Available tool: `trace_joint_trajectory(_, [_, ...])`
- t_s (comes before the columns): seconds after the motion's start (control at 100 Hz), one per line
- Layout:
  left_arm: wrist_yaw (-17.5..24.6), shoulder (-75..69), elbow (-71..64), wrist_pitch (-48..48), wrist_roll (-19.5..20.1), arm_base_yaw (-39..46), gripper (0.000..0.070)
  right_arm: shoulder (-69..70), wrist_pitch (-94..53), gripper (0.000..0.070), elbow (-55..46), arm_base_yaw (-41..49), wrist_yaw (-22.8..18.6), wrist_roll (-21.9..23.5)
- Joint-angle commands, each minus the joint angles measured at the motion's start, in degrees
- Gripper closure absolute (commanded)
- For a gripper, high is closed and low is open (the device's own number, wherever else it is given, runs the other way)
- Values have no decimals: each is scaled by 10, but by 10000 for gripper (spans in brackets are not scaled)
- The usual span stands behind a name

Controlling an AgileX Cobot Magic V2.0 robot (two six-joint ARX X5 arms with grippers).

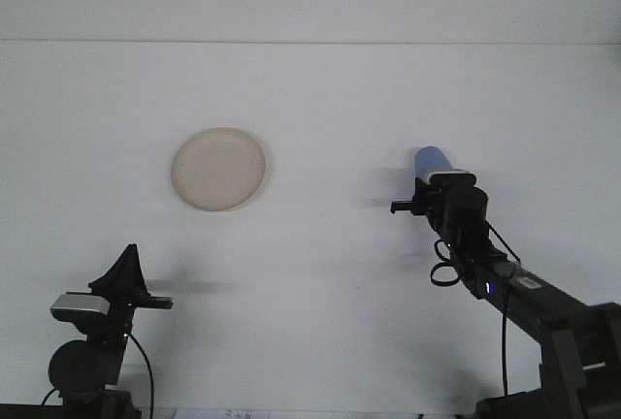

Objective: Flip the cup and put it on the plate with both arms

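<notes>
My right gripper (433, 184) is reaching out over the table (330, 99) to the blue cup (431, 160), which lies on the right half of the surface, well apart from the plate (219, 169) on the left. From the front view my wrist and its camera housing cover the lower part of the cup, so I cannot see my fingers well, but I judge them to be closing on it.

The cup shows a rounded, closed end and no open rim, so I judge it to be lying on its side, its base pointing away from me. Its long axis runs roughly away from me, leaning a little toward the left at the far end. That fits the task: it needs turning upright before it goes on the plate.

My left gripper (131, 273) is parked low at the near left edge, far from both cup and plate, its 2 fingers drawn together into a point with nothing between them. I take it to be waiting there because the plate lies on its side of the table, while the cup lies on my right arm's side; a handover somewhere between the 2 arms seems the sensible route.

The plate sits flat and bare, ready to receive. I judge the task to be at its first step, the grasp of the cup, with the flip and the placing not yet done.
</notes>
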Motion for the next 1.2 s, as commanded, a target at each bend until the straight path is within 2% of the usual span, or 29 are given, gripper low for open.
trace_joint_trajectory(0.0, [-1,0,-11,7,-2,1,687,-44,-35,700,17,18,-14,-14])
trace_joint_trajectory(0.14, [-1,0,-11,7,-2,1,687,-136,-294,700,103,63,-44,-32])
trace_joint_trajectory(0.22, [-1,0,-11,7,-2,1,687,-162,-471,700,184,100,-52,-63])
trace_joint_trajectory(0.39, [-1,0,-11,7,-2,1,687,-155,-763,700,353,196,-51,-117])
trace_joint_trajectory(0.51, [-1,0,-11,7,-2,1,687,-130,-882,700,419,270,-35,-124])
trace_joint_trajectory(0.64, [-1,0,-11,7,-2,1,687,-99,-943,700,434,337,-3,-111])
trace_joint_trajectory(0.869, [-1,0,-11,7,-2,1,687,-29,-980,700,435,410,-5,-100])
trace_joint_trajectory(1.189, [-1,0,-11,7,-2,1,687,71,-1015,700,435,457,-11,-103])
